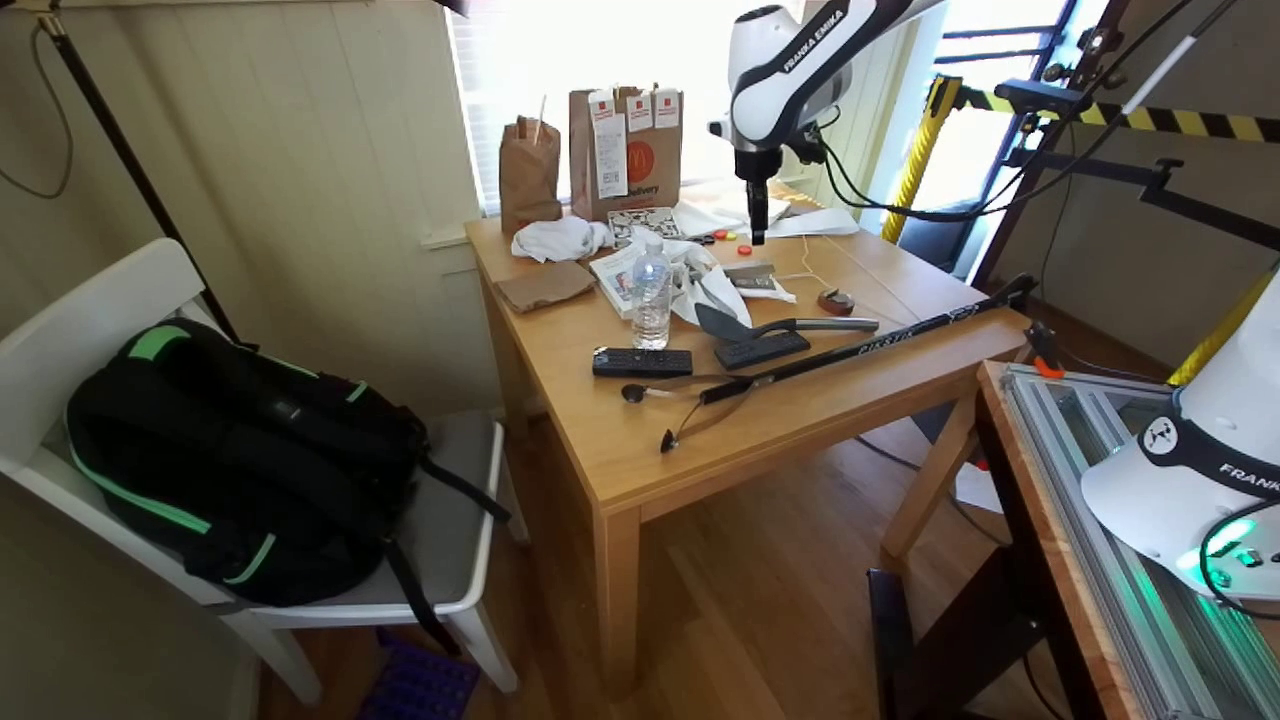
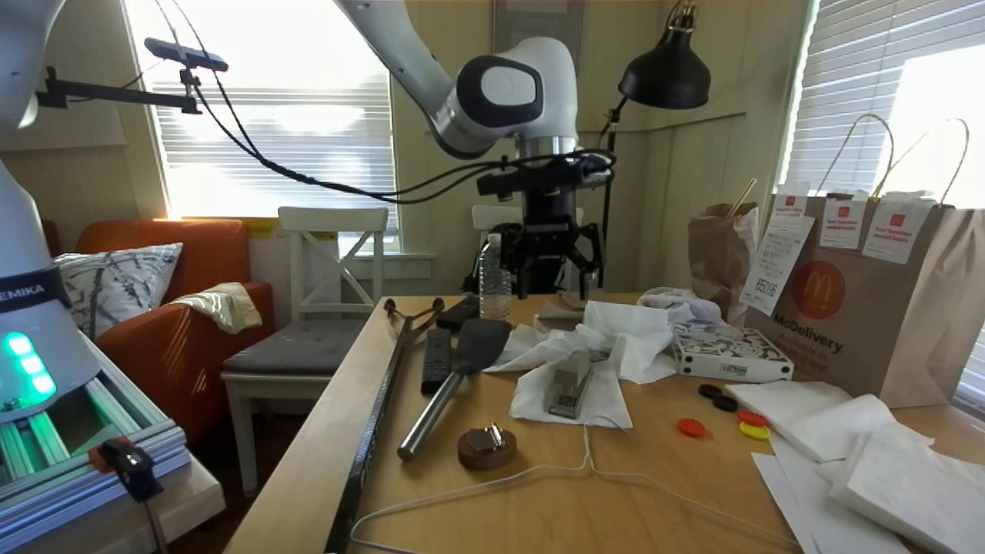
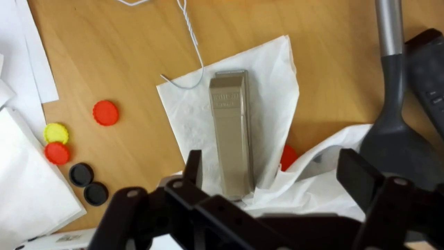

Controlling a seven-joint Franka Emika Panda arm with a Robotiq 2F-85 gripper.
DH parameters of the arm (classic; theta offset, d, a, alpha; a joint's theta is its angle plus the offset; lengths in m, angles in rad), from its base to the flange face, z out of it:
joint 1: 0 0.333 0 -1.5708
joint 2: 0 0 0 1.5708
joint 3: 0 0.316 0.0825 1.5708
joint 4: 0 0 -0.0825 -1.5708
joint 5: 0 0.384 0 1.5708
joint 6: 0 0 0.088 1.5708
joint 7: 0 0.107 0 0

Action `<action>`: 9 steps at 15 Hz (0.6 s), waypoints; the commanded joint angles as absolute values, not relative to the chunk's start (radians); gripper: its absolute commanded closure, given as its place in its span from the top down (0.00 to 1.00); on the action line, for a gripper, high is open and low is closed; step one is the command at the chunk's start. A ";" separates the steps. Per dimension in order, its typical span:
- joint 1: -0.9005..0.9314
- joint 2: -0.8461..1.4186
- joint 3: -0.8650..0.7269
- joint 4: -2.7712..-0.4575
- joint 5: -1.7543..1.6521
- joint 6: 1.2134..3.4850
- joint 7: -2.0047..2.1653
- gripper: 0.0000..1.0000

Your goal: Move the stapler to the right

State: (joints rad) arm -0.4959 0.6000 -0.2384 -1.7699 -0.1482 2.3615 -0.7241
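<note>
- Stapler point(image 3: 230, 139) lies flat on a white paper napkin point(image 3: 272, 100) on the bench point(image 3: 131, 52), nothing gripping it; seen from the wrist, its long body runs roughly from twelve o'clock to six.
- Above it hangs the gripper point(image 2: 553, 288), up off the bench in an exterior view, its fingers point(image 3: 193, 166) spread well apart with nothing held between them.
- By my reckoning only part of the reach is done: the arm is over the proper patch of bench, while the grip, lift and carry all look undone.
- Left to do, I'd say: line up better, since from the wrist the stapler sits nearer the nine o'clock finger; then come down, close on it, shift it, let go and back off.
- Whose right is meant, I can't tell. From the wrist, a black spatula point(image 3: 395, 139) lies at three o'clock of the stapler, well apart from it, and a red plastic cap point(image 3: 105, 113) lies between nine and ten.
- One worry: the white wire point(image 3: 193, 36) hooks over the napkin's edge at eleven o'clock, near the stapler. Wire or napkin might drag along if the stapler is slid rather than lifted.
</note>
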 commanded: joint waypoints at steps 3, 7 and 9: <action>-0.512 0.664 -0.239 -1.716 -0.158 2.350 -0.713 1.00; -0.511 0.672 -0.239 -1.699 -0.158 2.342 -0.711 1.00; -0.514 0.694 -0.230 -1.668 -0.147 2.320 -0.711 1.00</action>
